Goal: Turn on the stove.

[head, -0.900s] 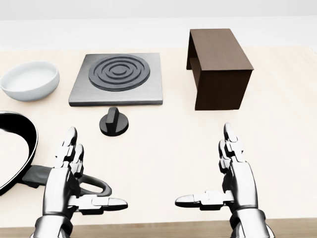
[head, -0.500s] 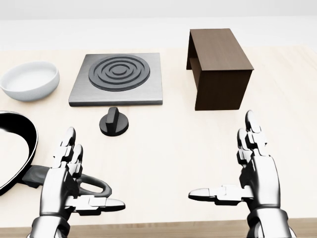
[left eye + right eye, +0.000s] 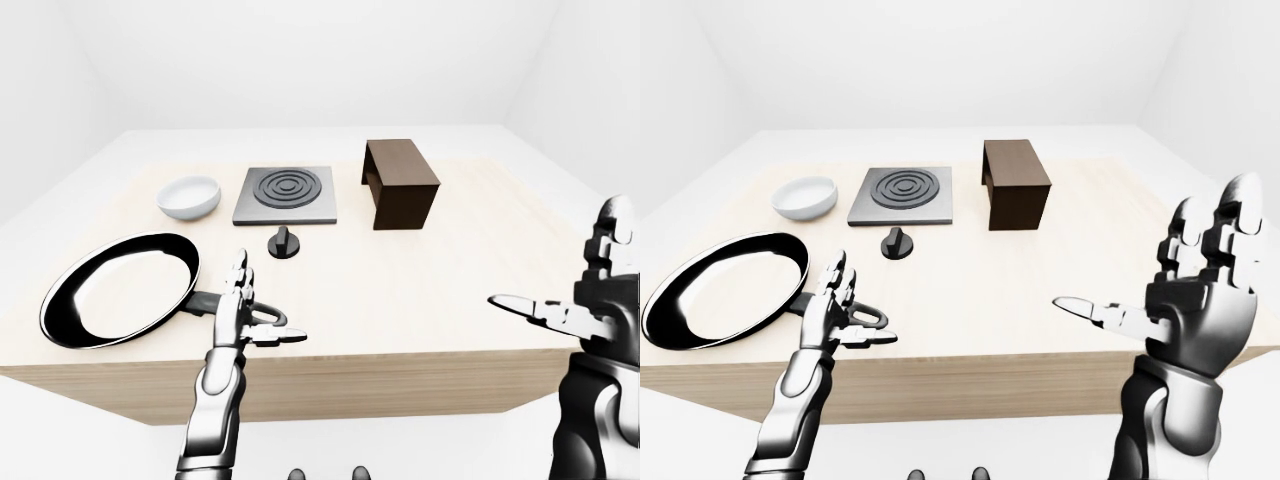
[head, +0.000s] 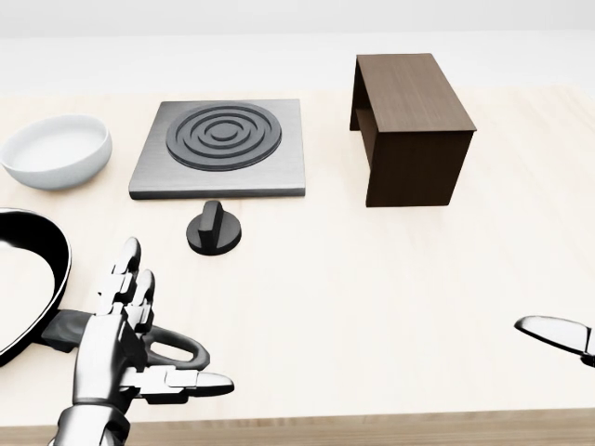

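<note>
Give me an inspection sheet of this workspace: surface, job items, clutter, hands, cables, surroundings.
Surface: light wooden tabletop, flat.
Job's things: grey square stove plate with dark concentric rings; black round knob with a raised grip bar just below it in the head view, untouched.
Clutter: white bowl left of the stove; black frying pan at the left edge; dark brown wooden box to the right.
Grippers: left hand open above the pan handle; right hand open, over the table's front right part.
Cables: nothing seen.
Surroundings: plain white walls.
</note>
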Robot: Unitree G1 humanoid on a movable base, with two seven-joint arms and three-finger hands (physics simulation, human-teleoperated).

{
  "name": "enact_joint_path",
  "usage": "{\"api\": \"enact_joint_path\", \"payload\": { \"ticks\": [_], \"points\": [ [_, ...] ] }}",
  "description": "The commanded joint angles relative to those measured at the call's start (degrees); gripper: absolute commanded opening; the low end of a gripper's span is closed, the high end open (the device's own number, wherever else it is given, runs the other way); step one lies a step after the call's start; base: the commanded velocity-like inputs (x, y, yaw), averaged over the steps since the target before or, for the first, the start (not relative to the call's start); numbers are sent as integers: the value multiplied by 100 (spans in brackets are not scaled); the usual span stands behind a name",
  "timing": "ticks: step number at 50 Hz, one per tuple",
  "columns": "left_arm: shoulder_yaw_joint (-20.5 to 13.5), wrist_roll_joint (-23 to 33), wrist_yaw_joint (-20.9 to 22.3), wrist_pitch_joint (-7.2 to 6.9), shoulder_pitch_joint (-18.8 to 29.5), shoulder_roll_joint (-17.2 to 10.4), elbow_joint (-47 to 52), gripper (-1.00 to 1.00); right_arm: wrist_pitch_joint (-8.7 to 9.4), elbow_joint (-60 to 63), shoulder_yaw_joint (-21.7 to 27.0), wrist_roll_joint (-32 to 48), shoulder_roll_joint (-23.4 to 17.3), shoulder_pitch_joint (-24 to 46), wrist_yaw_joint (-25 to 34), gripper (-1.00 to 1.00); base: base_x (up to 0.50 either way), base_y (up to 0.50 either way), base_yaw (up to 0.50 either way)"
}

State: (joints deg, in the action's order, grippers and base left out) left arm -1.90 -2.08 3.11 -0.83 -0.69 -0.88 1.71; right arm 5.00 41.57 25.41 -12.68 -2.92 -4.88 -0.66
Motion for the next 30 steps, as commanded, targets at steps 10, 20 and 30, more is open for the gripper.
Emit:
{"api": "enact_joint_path", "payload": {
  "ticks": [10,20,30],
  "points": [
    [9,2,2,-1,-8,3,4,100,0,388,514,-298,-92,2,-17,100,0,0,0],
    [8,1,4,51,18,2,-91,100,0,347,447,-249,-98,14,34,100,13,0,0],
    [26,19,3,86,35,5,-163,100,0,305,418,-240,-81,19,60,100,33,0,0]
  ]
}}
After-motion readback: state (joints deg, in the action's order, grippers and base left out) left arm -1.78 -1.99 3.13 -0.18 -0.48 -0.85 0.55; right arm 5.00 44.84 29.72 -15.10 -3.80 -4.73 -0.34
